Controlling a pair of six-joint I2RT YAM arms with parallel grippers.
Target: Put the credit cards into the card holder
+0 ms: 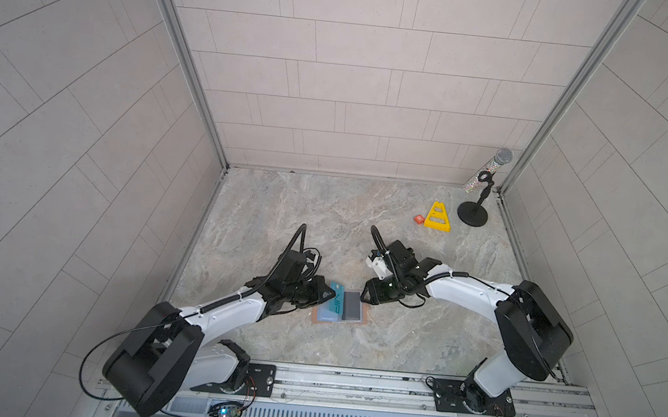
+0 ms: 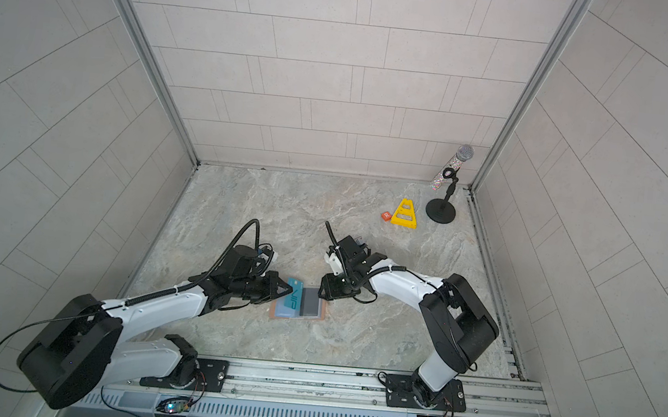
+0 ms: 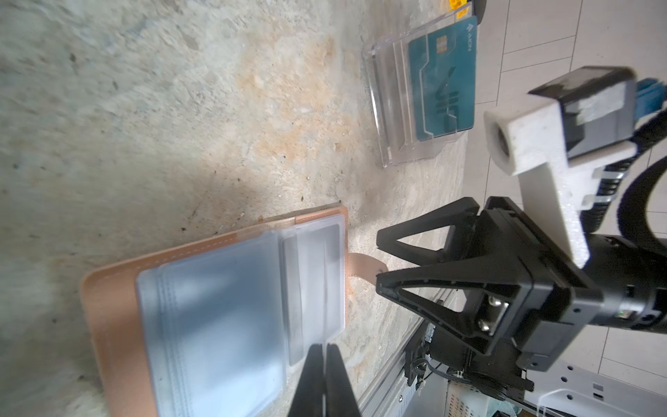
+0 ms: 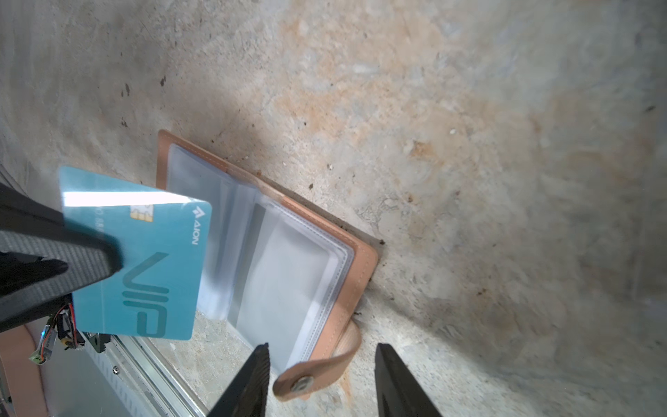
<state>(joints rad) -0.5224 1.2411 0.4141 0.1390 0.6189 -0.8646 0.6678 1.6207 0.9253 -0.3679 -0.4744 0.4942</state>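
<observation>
The card holder (image 1: pixel 338 323) (image 2: pixel 296 318) lies open on the table, tan leather with clear sleeves, in both top views. My left gripper (image 1: pixel 330 297) (image 2: pixel 289 291) is shut on a teal VIP credit card (image 1: pixel 336 301) (image 4: pixel 151 274), held tilted above the holder's left page. In the left wrist view that card shows only edge-on between the left gripper (image 3: pixel 325 347) jaws. A grey rectangle (image 1: pixel 352 305) sits in a right-page sleeve. My right gripper (image 1: pixel 368 295) (image 4: pixel 323 348) stands open, its jaws on either side of the snap tab (image 4: pixel 314 375), holding nothing.
A clear acrylic stand (image 3: pixel 393 108) holding another teal card (image 3: pixel 444 79) stands on the table beyond the holder. At the back right are a microphone on a stand (image 1: pixel 481 190), a yellow triangle (image 1: pixel 438 217) and an orange block (image 1: pixel 419 220). A metal rail (image 1: pixel 349 382) runs along the front edge.
</observation>
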